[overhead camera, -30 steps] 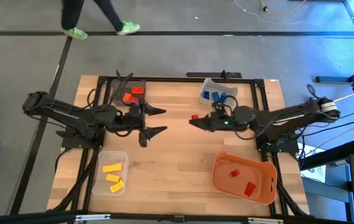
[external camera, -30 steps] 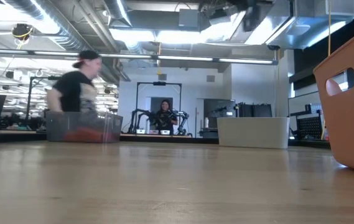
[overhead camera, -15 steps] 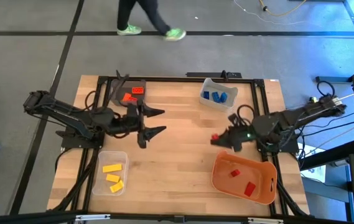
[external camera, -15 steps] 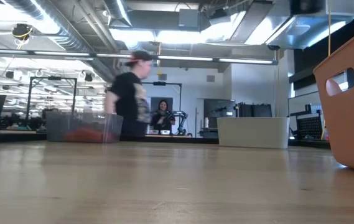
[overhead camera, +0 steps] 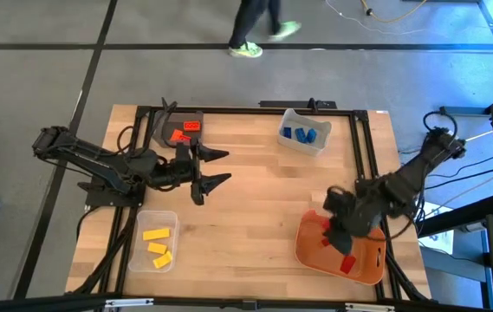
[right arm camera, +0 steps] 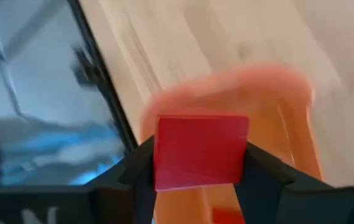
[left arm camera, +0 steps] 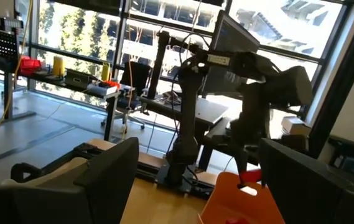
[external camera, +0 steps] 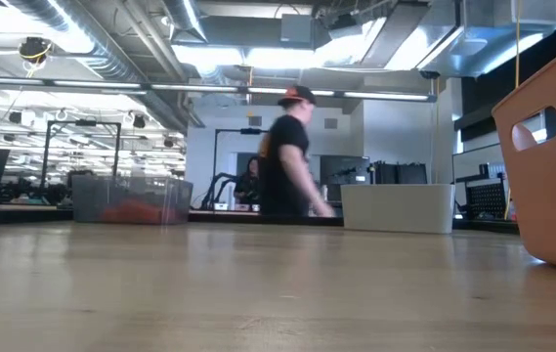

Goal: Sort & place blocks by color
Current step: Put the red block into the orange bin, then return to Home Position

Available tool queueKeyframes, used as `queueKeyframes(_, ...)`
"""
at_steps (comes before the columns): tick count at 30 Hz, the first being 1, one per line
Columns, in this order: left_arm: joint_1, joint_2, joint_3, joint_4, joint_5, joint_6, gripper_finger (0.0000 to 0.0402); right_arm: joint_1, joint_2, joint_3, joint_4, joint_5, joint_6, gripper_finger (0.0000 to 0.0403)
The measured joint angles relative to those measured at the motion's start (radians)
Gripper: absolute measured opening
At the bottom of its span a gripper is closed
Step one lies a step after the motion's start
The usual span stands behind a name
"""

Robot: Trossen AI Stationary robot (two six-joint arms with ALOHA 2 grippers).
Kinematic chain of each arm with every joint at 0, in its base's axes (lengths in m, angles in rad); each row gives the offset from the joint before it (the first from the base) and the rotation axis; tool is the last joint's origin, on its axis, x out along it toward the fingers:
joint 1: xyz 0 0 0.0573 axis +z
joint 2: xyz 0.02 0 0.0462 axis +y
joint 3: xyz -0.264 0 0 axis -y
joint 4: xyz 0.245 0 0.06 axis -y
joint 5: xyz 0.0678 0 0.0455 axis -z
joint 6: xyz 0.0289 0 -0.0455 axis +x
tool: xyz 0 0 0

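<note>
My right gripper (overhead camera: 331,234) hangs over the far left part of the orange tray (overhead camera: 367,269), shut on a red block (right arm camera: 200,151). The left wrist view also shows that block (left arm camera: 249,177), above the tray (left arm camera: 226,199). A red block (overhead camera: 347,263) lies on the tray's floor. Yellow blocks (overhead camera: 155,243) lie in a clear bin at the near left. Blue blocks (overhead camera: 301,133) lie in a pale bin at the far side. Orange-red blocks (overhead camera: 183,132) lie in a grey bin at the far left. My left gripper (overhead camera: 227,168) is open and raised above the table's left half. My right gripper pinches the red block by two opposite sides (right arm camera: 164,155) between its two fingers (right arm camera: 260,174). The fingers slant down at it from the table's right. The block is lifted clear, above the orange tray.
Bare wood lies in the table's middle (overhead camera: 255,208). A black frame (overhead camera: 229,109) runs along the table's edges. A person (external camera: 290,156) walks past beyond the far edge. In the low view the orange tray (external camera: 551,147) stands at the right.
My right gripper has carried the red block from beside the blue blocks' bin toward the table's near right, ending over the orange tray. It has tipped from nearly level to pointing steeply down. The person beyond the far edge has walked to the right.
</note>
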Motion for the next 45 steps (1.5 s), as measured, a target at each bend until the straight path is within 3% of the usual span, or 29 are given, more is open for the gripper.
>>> queueKeyframes(5,0.0,0.0,0.0,0.0,-0.002,0.001,0.0319,0.088,0.067,-0.04,-0.056,-0.118,0.067,0.0165)
queueKeyframes(17,0.0,0.0,0.0,0.0,-0.003,0.002,0.0319,0.295,0.144,-0.309,0.017,-0.221,0.363,0.0165)
queueKeyframes(25,0.0,0.0,0.0,0.0,-0.012,0.002,0.0319,0.3,0.144,-0.442,0.244,-0.172,0.433,0.0165)
queueKeyframes(37,0.0,0.0,0.0,0.0,-0.017,0.001,0.0319,0.3,0.144,-0.48,0.246,-0.169,0.454,0.0207)
queueKeyframes(45,0.0,0.0,0.0,0.0,-0.017,0.0,0.0319,0.3,0.135,-0.442,0.241,-0.273,0.42,0.021)
